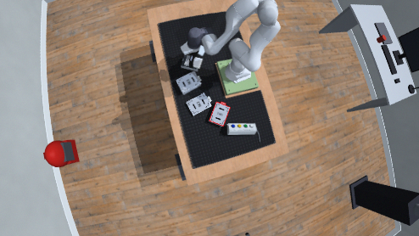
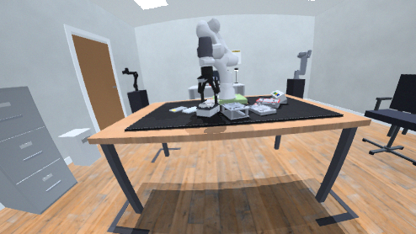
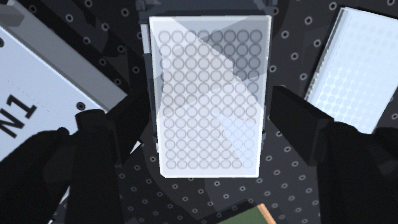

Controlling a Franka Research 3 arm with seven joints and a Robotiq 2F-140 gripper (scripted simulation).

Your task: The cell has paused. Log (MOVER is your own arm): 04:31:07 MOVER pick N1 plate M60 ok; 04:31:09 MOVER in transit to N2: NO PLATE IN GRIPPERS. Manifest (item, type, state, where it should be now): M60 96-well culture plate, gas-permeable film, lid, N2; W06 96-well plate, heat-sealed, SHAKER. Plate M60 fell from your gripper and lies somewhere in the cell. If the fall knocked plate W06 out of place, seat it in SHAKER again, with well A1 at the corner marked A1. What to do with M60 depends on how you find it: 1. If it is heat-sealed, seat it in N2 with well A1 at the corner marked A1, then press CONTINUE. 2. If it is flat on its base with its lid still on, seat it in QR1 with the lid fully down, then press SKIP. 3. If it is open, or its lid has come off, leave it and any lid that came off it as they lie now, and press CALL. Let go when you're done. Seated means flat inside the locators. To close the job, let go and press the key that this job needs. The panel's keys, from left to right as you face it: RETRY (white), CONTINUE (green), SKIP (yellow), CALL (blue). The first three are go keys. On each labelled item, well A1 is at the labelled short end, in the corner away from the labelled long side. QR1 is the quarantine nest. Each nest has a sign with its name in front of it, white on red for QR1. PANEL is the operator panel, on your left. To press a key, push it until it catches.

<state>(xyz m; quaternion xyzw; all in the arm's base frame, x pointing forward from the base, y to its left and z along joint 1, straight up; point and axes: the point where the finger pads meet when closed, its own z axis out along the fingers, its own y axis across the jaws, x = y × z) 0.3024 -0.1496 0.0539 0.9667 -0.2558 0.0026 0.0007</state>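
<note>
My gripper (image 3: pixel 209 103) (image 1: pixel 192 60) (image 2: pixel 208 90) is open. It hangs straight over a clear 96-well plate (image 3: pixel 210 95) (image 2: pixel 206 104). The plate has a smooth film-like top and lies on the dark shaker block (image 2: pixel 207 109). The two black fingers stand either side of the plate's long edges with small gaps, not touching it. A second pale well plate (image 3: pixel 350 70) lies flat on the black mat (image 3: pixel 300 195) to the right in the wrist view; I cannot tell if it has a lid. Two flat pale pieces (image 2: pixel 181 109) lie on the mat left of the shaker.
Nest N1 (image 3: pixel 35 95) (image 1: pixel 188 81) is close on the left in the wrist view. Beyond it stand nest N2 (image 1: pixel 198 103), the red-framed QR1 (image 1: pixel 219 114) and the key panel (image 1: pixel 242 128). The arm's green base plate (image 1: pixel 250 82) is beside the shaker.
</note>
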